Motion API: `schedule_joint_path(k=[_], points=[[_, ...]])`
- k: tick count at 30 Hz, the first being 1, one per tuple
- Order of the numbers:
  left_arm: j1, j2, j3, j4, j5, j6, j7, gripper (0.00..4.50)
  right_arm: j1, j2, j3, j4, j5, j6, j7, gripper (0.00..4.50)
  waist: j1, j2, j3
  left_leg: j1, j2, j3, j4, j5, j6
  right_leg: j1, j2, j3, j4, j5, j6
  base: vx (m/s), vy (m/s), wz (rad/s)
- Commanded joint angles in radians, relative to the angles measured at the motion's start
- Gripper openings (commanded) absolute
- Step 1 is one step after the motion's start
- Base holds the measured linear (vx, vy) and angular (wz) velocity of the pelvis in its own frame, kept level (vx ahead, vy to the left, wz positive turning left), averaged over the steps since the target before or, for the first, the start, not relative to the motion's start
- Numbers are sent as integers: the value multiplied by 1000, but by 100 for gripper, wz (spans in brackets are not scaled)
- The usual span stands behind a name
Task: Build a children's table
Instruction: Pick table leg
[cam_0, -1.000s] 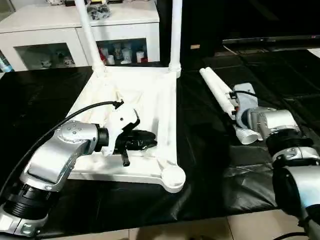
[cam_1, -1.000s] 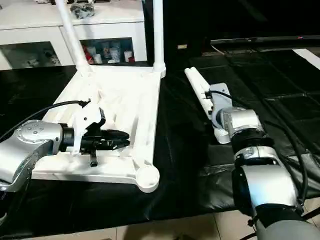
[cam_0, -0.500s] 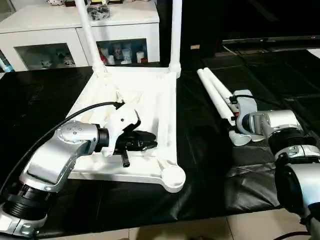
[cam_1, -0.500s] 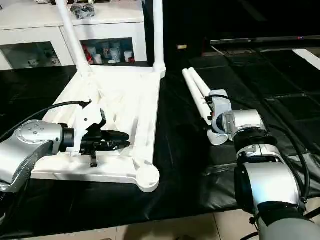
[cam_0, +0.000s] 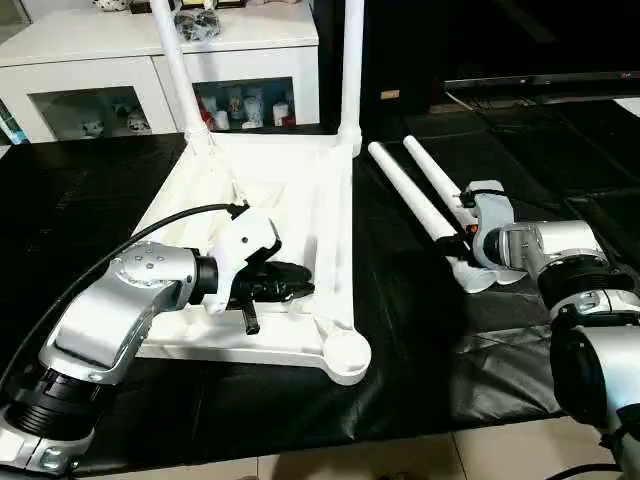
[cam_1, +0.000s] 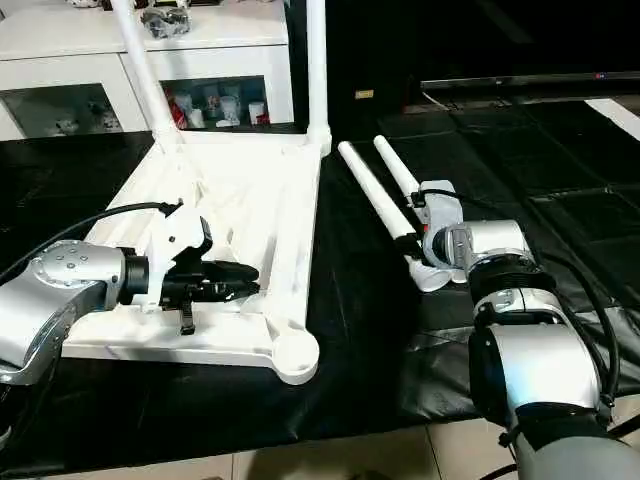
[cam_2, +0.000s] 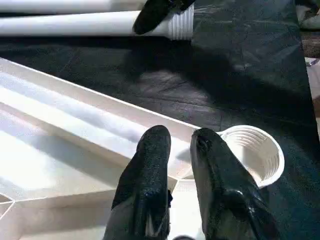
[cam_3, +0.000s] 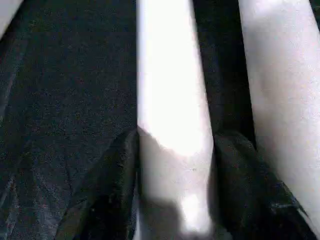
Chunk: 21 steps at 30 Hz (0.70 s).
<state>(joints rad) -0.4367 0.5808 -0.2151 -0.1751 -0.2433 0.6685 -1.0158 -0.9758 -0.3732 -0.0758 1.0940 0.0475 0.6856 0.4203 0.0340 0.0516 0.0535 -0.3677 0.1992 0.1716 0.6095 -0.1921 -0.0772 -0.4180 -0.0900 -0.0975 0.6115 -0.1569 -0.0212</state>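
The white table top lies upside down on the black mat, with two legs standing in its far corner sockets. Two loose legs lie on the mat to its right. My right gripper is shut on the nearer leg close to its threaded end, its fingers pressing both sides of the tube. The other leg lies just beyond it. My left gripper hovers over the ribbed underside near the empty near-right socket, its fingers a narrow gap apart with nothing between them.
A white cabinet with glass doors stands behind the table top. The black mat ends near the picture's front, where pale floor shows. A dark screen sits at the back right.
My right gripper has closed on the nearer loose leg, and that leg's far end has swung left, away from the other leg. The left arm has stayed still.
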Motion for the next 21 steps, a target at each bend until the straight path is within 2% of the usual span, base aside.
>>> schedule_joint_path(k=[1,5,11,14,15,16,17,21], points=[[-18,4,-6,-9,-7,0,8,98,-2,7,-25,16,21,-6,-11,201,3,-9,-70,1,12,1,-60,-198,16,63,-41,40,-70,-317,-210,0,0,0],[-19,2,-7,-8,-8,2,7,98,-1,6,-32,16,22,-10,-16,188,3,-10,-70,1,12,1,-59,-197,16,63,-41,39,-70,-317,-209,0,0,0],[-21,-11,3,-8,-17,-2,15,98,11,1,-84,-9,59,-60,-39,186,4,-13,-72,1,11,2,-58,-185,20,63,-42,40,-70,-304,-210,0,0,0],[-21,-18,10,-3,-17,-7,25,98,18,2,-130,-33,92,-91,-53,186,7,-13,-74,-1,12,2,-57,-164,27,65,-42,40,-65,-278,-215,0,0,0],[-21,-22,15,-2,-19,-9,31,98,40,12,-167,-73,122,-161,-50,186,7,-11,-74,-2,12,3,-57,-163,32,65,-42,40,-66,-272,-216,0,0,0],[-21,-24,17,-2,-20,-10,33,98,43,14,-172,-78,127,-167,-49,186,8,-11,-74,-2,13,4,-57,-164,34,64,-44,41,-68,-271,-211,0,0,0],[-22,-39,29,2,-25,-13,47,98,65,22,-201,-119,155,-182,-38,186,6,-13,-77,-2,11,3,-57,-150,38,67,-40,40,-64,-250,-212,0,0,0],[-30,-75,52,26,-30,-26,84,98,119,50,-242,-237,204,-165,-59,186,5,-9,-75,-1,10,3,-58,-147,45,66,-38,39,-67,-244,-216,0,0,0]])
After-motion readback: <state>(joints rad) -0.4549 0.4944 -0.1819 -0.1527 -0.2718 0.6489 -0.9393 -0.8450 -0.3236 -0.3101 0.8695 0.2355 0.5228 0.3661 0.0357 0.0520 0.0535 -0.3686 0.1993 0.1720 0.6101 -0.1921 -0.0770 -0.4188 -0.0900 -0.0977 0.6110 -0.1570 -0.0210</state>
